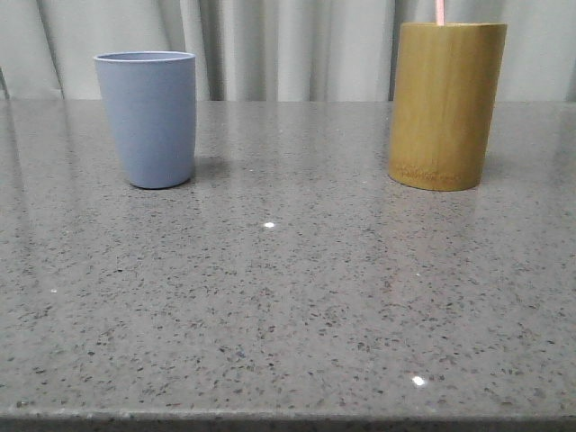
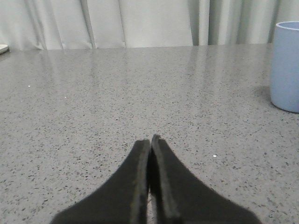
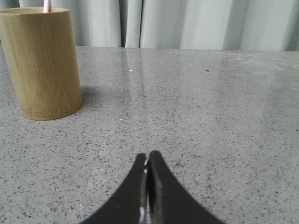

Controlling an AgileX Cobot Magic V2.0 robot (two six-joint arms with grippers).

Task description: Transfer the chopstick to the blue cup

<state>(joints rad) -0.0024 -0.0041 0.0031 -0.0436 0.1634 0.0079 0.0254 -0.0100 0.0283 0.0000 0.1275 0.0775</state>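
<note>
From the front, the blue cup (image 1: 147, 119) stood at the bench's (image 1: 288, 306) left, the bamboo cylinder (image 1: 446, 105) at the right, well apart, with the chopstick (image 1: 440, 12) poking up from the cylinder.

At the left wrist, the left end effector (image 2: 151, 140) was closed on nothing, the cup (image 2: 285, 66) off ahead to one side.

At the right wrist, the right end effector (image 3: 147, 156) was pressed closed and empty, the chopstick (image 3: 46, 5) inside the cylinder (image 3: 43, 63) well ahead.

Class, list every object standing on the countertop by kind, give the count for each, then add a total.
Blue cup: 1
Bamboo cup: 1
Chopstick, pale pink, poking out of the bamboo cup: 1
Total: 3
</note>
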